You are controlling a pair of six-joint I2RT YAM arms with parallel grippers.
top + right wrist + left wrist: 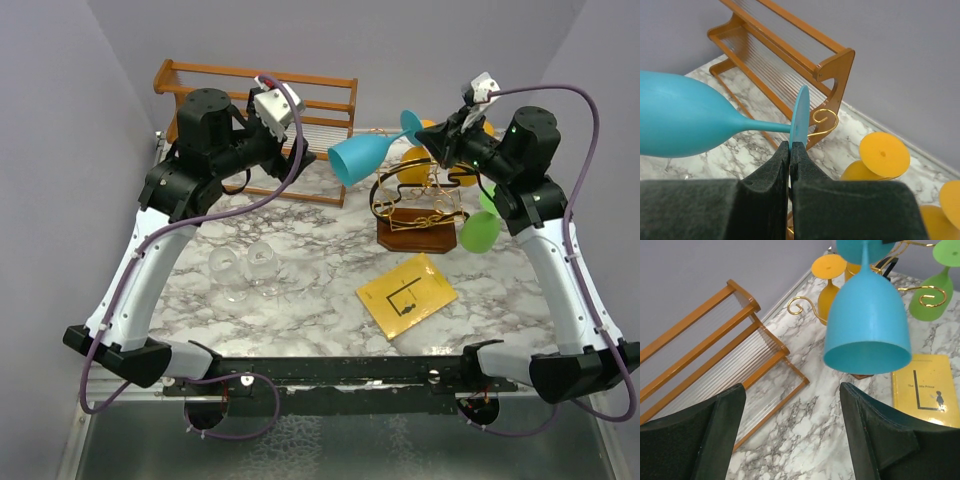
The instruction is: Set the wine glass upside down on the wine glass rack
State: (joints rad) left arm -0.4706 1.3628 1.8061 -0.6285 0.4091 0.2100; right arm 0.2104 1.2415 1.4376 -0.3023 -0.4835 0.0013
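My right gripper [428,137] [790,146] is shut on the round foot of a blue wine glass [362,157] [685,120], held in the air with its bowl pointing left and down. The glass hangs above and left of the gold wire wine glass rack [420,205] on its dark wooden base. A gold hook [822,125] lies just behind the foot. The blue glass also shows in the left wrist view [867,322]. My left gripper [300,160] [792,430] is open and empty, held high near the blue bowl.
Yellow glasses [415,165] [882,157] and a green glass [480,230] hang on the rack. An orange-brown slatted shelf [320,110] stands at the back. Clear glasses [245,265] stand at the left centre. A yellow book [406,294] lies in front of the rack.
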